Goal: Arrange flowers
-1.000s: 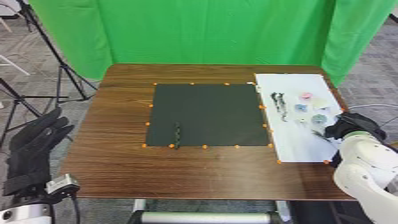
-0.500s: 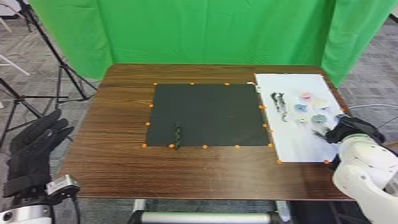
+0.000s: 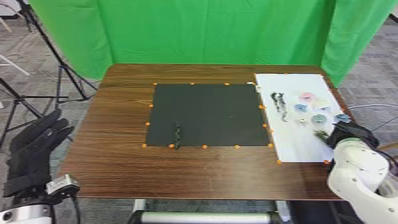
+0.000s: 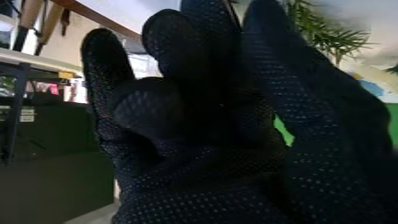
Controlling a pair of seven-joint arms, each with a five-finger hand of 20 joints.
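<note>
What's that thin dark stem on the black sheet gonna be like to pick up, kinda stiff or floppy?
The stem is long and very thin, so it's probably light and may flex if held by one end. It lies flat on the black sheet, so it might swivel if nudged near a tip.

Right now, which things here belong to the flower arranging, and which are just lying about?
Part of the job:
- flowers and dark sprigs on the white sheet
- green stem on the black sheet
- right hand, at the white sheet's edge

Apparently just there:
- green curtain behind the table
- black tripod at left
</note>
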